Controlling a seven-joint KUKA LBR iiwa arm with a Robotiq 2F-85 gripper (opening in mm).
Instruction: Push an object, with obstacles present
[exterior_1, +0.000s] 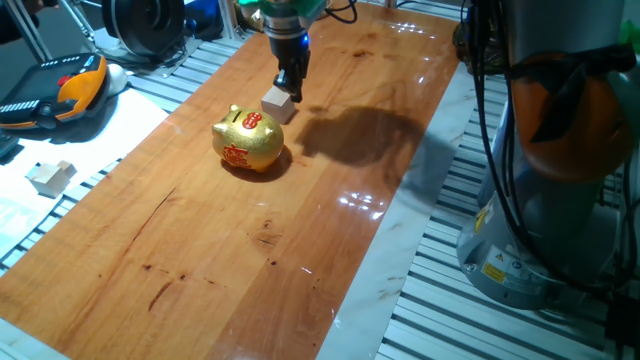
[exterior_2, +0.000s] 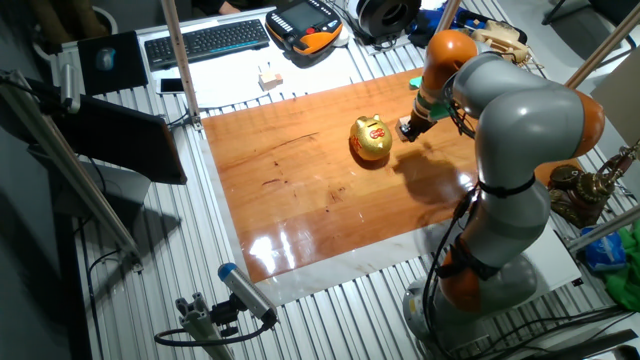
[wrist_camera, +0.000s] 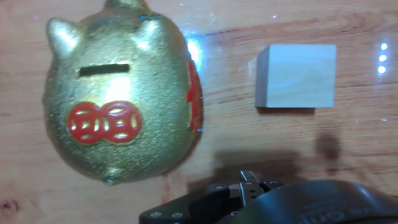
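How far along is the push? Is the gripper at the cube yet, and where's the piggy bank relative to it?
Approach isn't done yet: the gripper is still well above the table, right beside the wooden cube; contact isn't clear. In hand: lining up the push. The golden piggy bank sits close by, with a bare gap showing in the hand view. Left: pushing the cube clear of it.

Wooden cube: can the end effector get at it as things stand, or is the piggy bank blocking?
Probably yes. The end effector hangs right beside the wooden cube, off to one side of the gap between it and the piggy bank. In the hand view a strip of bare board separates cube and bank. Contact can't be confirmed.
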